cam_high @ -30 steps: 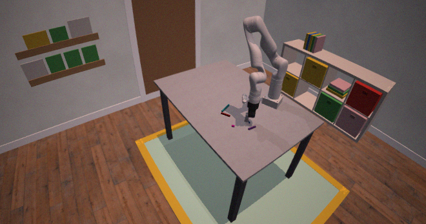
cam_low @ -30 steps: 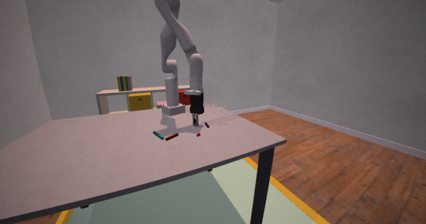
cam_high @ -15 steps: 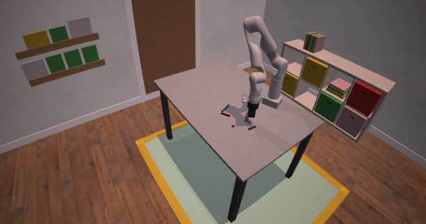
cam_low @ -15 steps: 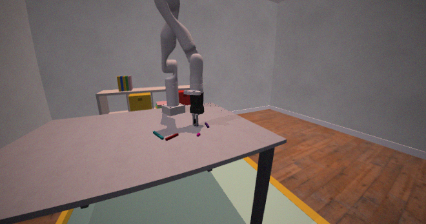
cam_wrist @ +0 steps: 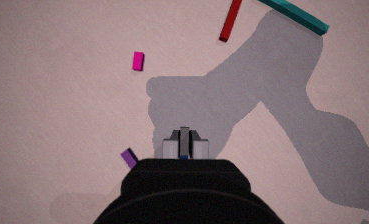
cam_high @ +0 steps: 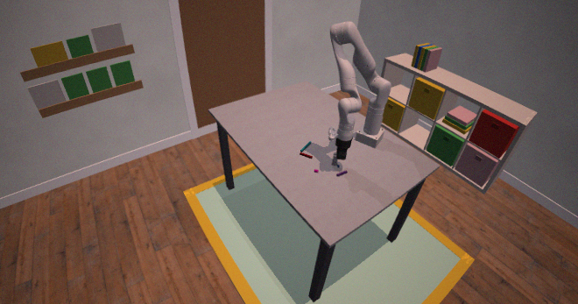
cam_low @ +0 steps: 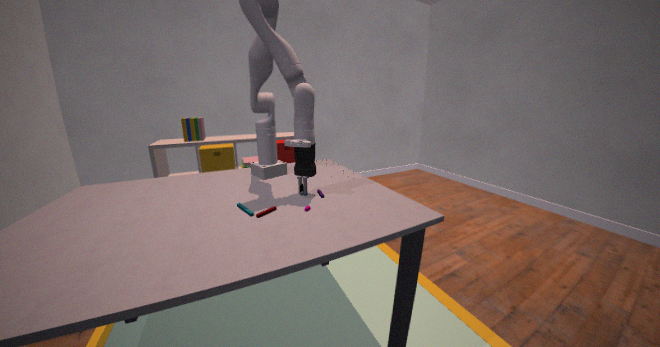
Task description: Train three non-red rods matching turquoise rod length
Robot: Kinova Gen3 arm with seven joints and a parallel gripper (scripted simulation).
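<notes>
My gripper (cam_wrist: 184, 139) stands upright with its fingertips low over the table, in the arm's shadow. It is shut on a short grey rod (cam_wrist: 185, 142) that shows as a grey strip between the fingers. A small speck of blue (cam_wrist: 184, 157) shows at the strip's near end; I cannot tell what it is. The purple rod (cam_wrist: 129, 158) lies just left of the fingers, apart from them, and also shows in the top view (cam_high: 341, 173). The magenta rod (cam_wrist: 138, 61) lies farther off. The red rod (cam_wrist: 230, 21) and the turquoise rod (cam_wrist: 295, 16) lie close together beyond it.
The arm's base (cam_high: 370, 137) stands on the table behind the gripper. A shelf unit with coloured boxes (cam_high: 455, 118) stands beyond the table's right edge.
</notes>
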